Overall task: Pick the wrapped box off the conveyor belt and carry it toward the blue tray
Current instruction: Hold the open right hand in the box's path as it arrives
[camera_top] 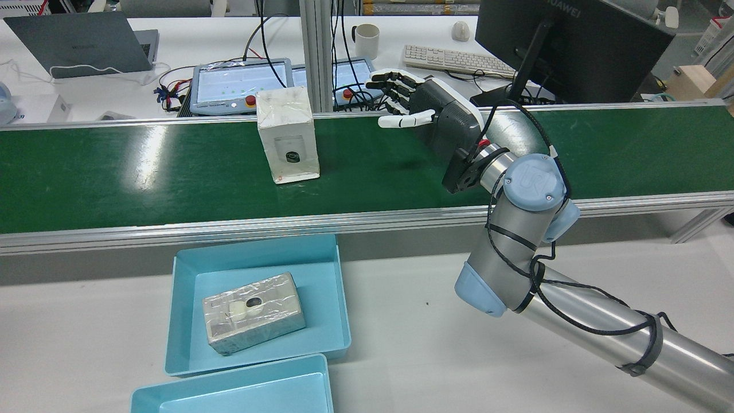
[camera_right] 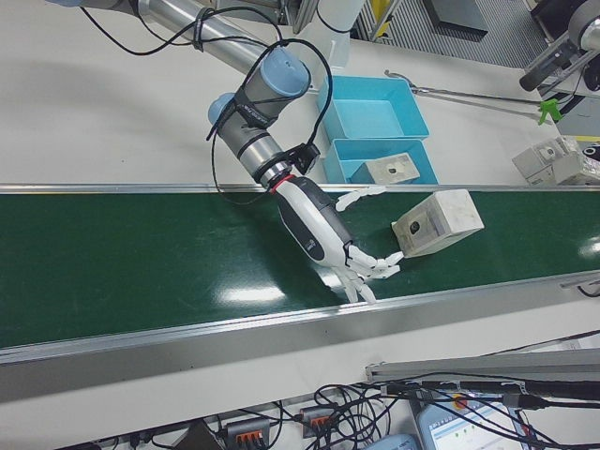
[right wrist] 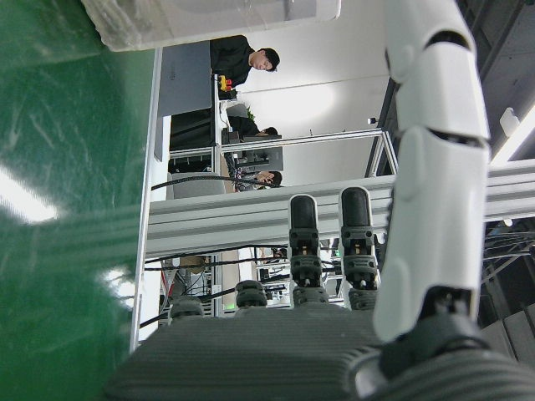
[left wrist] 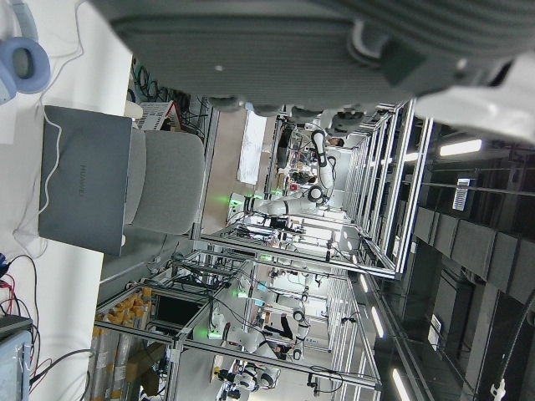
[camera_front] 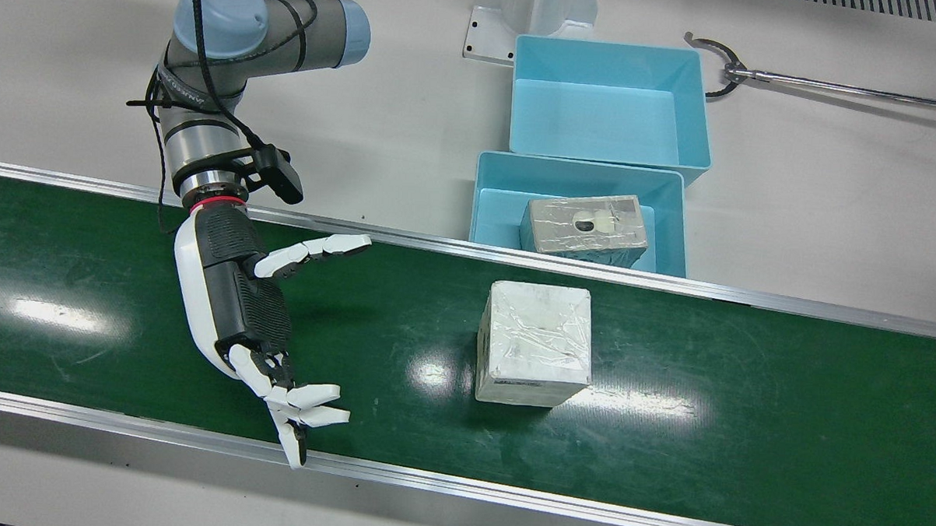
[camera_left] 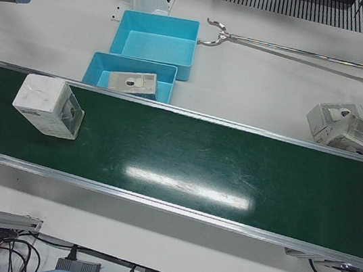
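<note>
Fingers [camera_front: 313, 250] of the right hand [camera_front: 237, 302] spread wide over the green conveyor belt [camera_front: 743, 397] in the front view, closed on nothing, palm turned toward the wrapped box [camera_front: 535, 343], which stands on the belt apart from the hand with bare belt between them. The right hand view shows only a corner of that box at its top edge, the rest cut off, with the hand's own fingers filling the right side. The left hand appears only as a blurred dark mass along the top of its own camera's picture, so I cannot tell whether it is open or shut, and no other view shows it. Just beyond the belt's far rail, on the white worktop [camera_front: 827, 229], sits the blue tray [camera_front: 485, 209] nearest the belt, holding a second wrapped box [camera_front: 586, 227] lying flat; what is printed on it is too small to read. Touching that tray on its far side is a second blue tray [camera_front: 699, 107]. To the right of the trays lies a long metal reach-grabber [camera_front: 832, 87], its handle cut off in the front view; the left-front view shows the handle as green. That view also shows a cluster of further wrapped boxes [camera_left: 350, 128] on the worktop near the belt's far end, partly cut off by the frame edge.
</note>
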